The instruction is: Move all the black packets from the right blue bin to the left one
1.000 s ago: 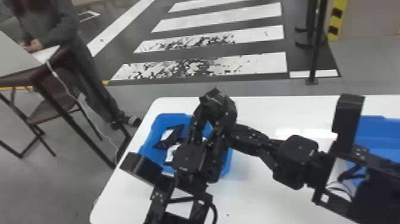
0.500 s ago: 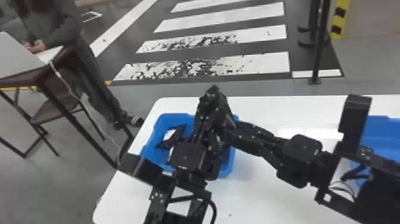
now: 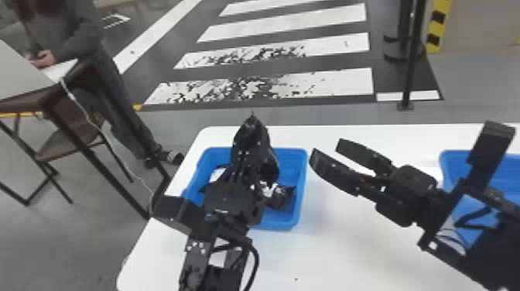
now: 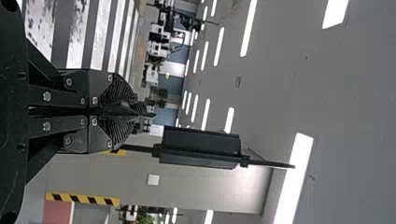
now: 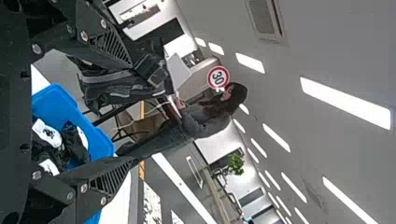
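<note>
R gripper (image 3: 327,150) backed off; L gripper (image 3: 250,136) pinches blk pkt (image 4: 142,109) over L bin (image 3: 297,211).

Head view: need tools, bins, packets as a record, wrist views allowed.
left tool: shut on black packet, overlapping left blue bin in head view
right tool: open, between bins
left blue bin: holds black packets with white patches
right blue bin: partly hidden, contents unclear
</note>
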